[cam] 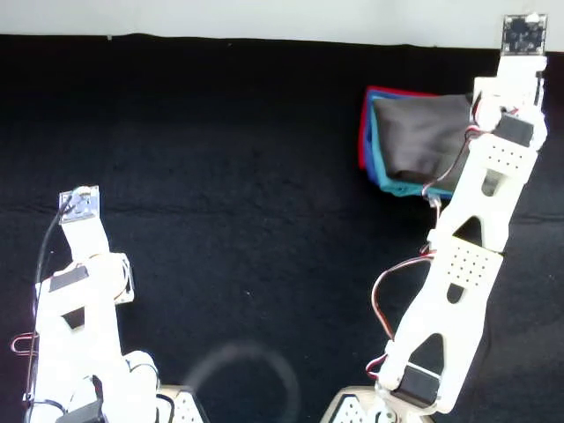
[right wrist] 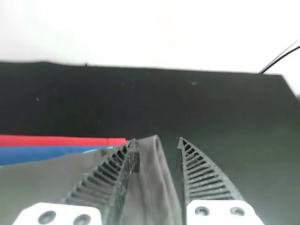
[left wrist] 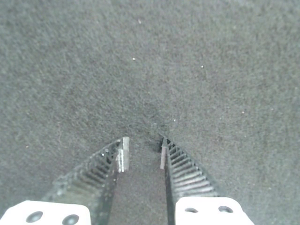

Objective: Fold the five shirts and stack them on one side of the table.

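"How do the left fingers [left wrist: 105,165] stand?"

"They are a narrow gap apart with nothing between them, and their tips are low over the bare black table [left wrist: 140,56]."

"And the right fingers [right wrist: 199,168]?"

"They are slightly parted above the stack of shirts [cam: 407,141]. A raised fold of the grey shirt [right wrist: 150,187] lies between them, touching one finger."

"What is beneath it?"

"A teal shirt [cam: 394,188], a blue shirt [right wrist: 42,153] and a red shirt [right wrist: 56,140], with their edges showing beside those fingers. The stack is well apart from the left fingers."
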### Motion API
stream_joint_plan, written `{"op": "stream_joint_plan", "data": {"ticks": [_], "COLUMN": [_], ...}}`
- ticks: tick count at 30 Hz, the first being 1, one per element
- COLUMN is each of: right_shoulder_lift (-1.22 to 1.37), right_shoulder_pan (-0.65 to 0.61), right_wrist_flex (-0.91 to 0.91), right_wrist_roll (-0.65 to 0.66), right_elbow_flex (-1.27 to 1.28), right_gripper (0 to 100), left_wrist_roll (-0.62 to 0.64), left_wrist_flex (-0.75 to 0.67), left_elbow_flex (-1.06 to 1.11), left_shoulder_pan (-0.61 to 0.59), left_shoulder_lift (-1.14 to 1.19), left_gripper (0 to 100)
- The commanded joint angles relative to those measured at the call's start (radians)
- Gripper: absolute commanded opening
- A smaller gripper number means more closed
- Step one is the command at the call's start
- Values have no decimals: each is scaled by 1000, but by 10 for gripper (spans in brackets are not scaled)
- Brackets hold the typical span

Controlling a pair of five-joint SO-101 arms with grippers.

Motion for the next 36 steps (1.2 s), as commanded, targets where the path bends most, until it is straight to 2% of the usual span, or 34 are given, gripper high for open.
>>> {"op": "stream_joint_plan", "data": {"ticks": [1, 5, 9, 11, 14, 16, 22, 26, 31, 36], "right_shoulder_lift": [18, 58, 21, -28, -131, -208, -351, -387, -387, -398], "right_shoulder_pan": [13, 18, 18, 18, 15, 7, -58, -105, -166, -236], "right_wrist_flex": [-47, -47, -41, -4, 114, 213, 529, 707, 883, 886], "right_wrist_roll": [-2, -6, -11, -66, -203, -249, -247, -247, -247, -247], "right_elbow_flex": [42, 44, -65, -133, -196, -203, -203, -203, -200, -70], "right_gripper": [130, 130, 130, 133, 134, 134, 125, 13, 6, 6], "left_wrist_roll": [-3, -3, -3, -3, -3, -3, -3, -3, -3, -3], "left_wrist_flex": [-14, -14, -14, -14, -14, -14, -14, -14, -14, -11], "left_elbow_flex": [5, 5, 5, 5, 5, 5, 5, 5, 5, 5], "left_shoulder_pan": [4, 4, 4, 4, 4, 4, 4, 4, 4, 4], "left_shoulder_lift": [-7, -7, -7, -7, -7, -7, -7, -7, -7, -7], "left_gripper": [139, 139, 139, 139, 139, 139, 139, 139, 139, 139]}}
